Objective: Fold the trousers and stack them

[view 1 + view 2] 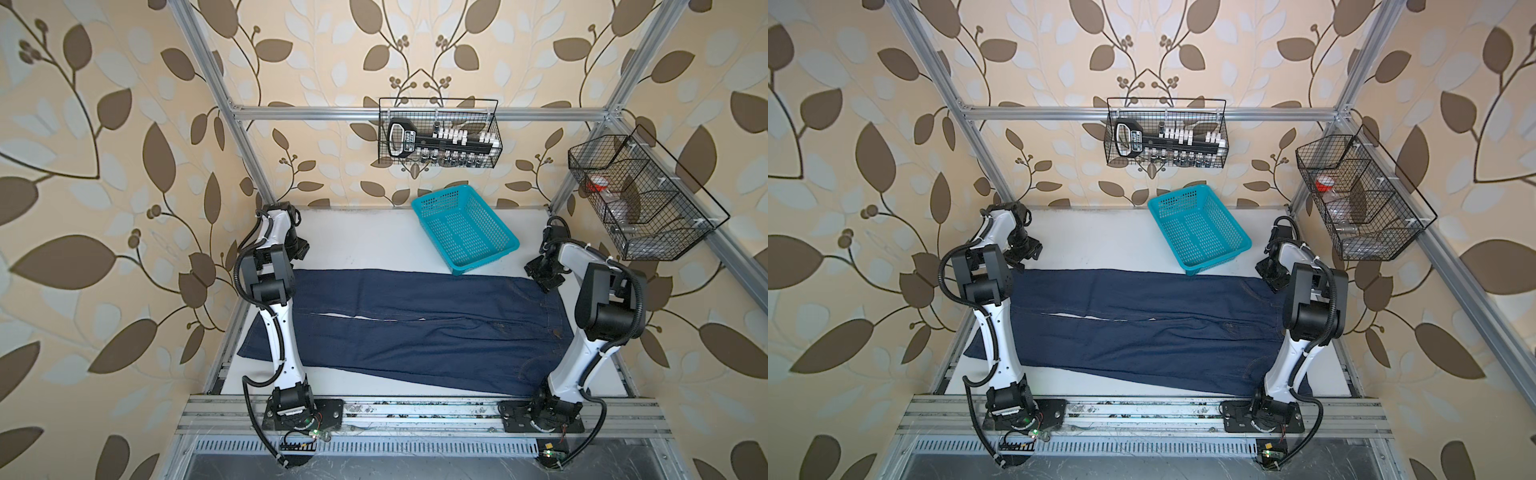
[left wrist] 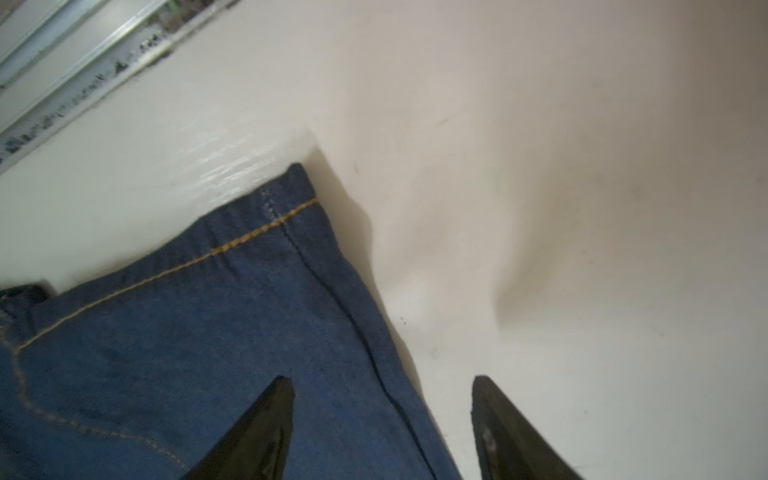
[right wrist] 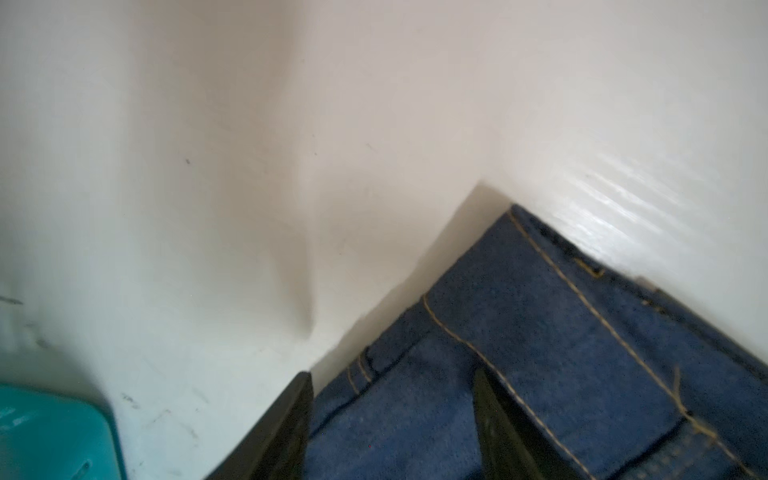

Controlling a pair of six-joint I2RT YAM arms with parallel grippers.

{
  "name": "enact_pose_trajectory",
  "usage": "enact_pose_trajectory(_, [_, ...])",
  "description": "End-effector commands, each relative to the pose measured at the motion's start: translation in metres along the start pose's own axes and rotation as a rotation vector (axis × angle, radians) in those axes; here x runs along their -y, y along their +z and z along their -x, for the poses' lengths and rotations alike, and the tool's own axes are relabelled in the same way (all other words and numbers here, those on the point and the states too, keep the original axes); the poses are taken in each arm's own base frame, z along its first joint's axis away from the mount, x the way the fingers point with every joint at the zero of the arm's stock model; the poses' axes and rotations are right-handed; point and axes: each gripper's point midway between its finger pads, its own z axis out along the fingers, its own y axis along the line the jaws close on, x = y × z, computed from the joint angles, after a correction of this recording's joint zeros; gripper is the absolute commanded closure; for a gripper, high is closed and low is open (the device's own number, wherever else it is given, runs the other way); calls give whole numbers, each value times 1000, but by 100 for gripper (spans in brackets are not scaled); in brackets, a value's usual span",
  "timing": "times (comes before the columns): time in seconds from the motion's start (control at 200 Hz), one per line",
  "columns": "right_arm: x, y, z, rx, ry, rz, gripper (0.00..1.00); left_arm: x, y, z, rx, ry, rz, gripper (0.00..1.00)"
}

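Dark navy trousers (image 1: 415, 324) (image 1: 1142, 328) lie flat across the white table (image 1: 357, 237), legs to the left and waist to the right. My left gripper (image 1: 299, 249) (image 1: 1027, 249) hovers at the far hem corner of the far leg. In the left wrist view its jaws (image 2: 380, 380) stand open. One finger is over the denim (image 2: 187, 332), the other over bare table, and the leg's edge runs between them. My right gripper (image 1: 542, 276) (image 1: 1273, 276) is at the far waistband corner. It is open (image 3: 394, 374), with denim (image 3: 582, 353) between its fingers.
A turquoise perforated basket (image 1: 465, 228) (image 1: 1200, 228) (image 3: 50, 436) stands at the back, touching the trousers' far edge, close to the right gripper. Black wire baskets hang on the frame at the back (image 1: 438, 133) and right (image 1: 640, 199). An aluminium rail (image 1: 415, 411) runs along the front.
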Motion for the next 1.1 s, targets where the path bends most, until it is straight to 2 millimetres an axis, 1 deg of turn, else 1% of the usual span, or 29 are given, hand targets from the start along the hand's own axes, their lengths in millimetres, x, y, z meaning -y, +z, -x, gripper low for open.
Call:
enact_pose_trajectory(0.0, [3, 0, 4, 7, 25, -46, 39, -18, 5, -5, -4, -9, 86, 34])
enact_pose_trajectory(0.14, [-2, 3, 5, 9, 7, -58, 41, -17, 15, -7, -28, -6, 78, 37])
enact_pose_trajectory(0.235, [-6, 4, 4, 12, -1, -59, 41, -15, 14, -4, -17, 4, 71, 39])
enact_pose_trajectory(0.4, [-7, 9, -1, 4, -1, -73, 42, -25, 24, -6, -31, 3, 109, 44])
enact_pose_trajectory(0.41, [-7, 9, -1, 6, 2, -72, 42, -24, 24, -5, -29, 3, 108, 44])
enact_pose_trajectory(0.42, [-7, 8, 0, 7, 2, -72, 42, -29, 30, -9, -42, 6, 127, 45])
enact_pose_trajectory(0.435, [-7, 8, -1, 8, 2, -74, 42, -32, 33, -11, -47, 7, 136, 46])
enact_pose_trajectory(0.485, [-8, 9, -1, 11, 1, -80, 42, -34, 36, -13, -50, 7, 139, 48])
enact_pose_trajectory(0.605, [-8, 10, 2, 19, 2, -92, 40, -35, 42, -15, -61, 5, 132, 54])
enact_pose_trajectory(0.695, [-10, 14, 3, 16, 1, -96, 40, -34, 46, -16, -67, 8, 129, 62])
enact_pose_trajectory(0.795, [-12, 19, 4, 13, -3, -102, 40, -34, 47, -16, -72, 6, 125, 73])
enact_pose_trajectory(0.855, [-14, 20, 5, 14, -7, -104, 41, -32, 44, -15, -74, 4, 106, 78])
enact_pose_trajectory(0.98, [-15, 25, 8, 12, -23, -120, 43, -24, 31, -8, -56, 10, 62, 86])
enact_pose_trajectory(1.095, [-15, 31, 5, -4, -24, -123, 45, -14, 21, -5, -58, 19, 9, 92])
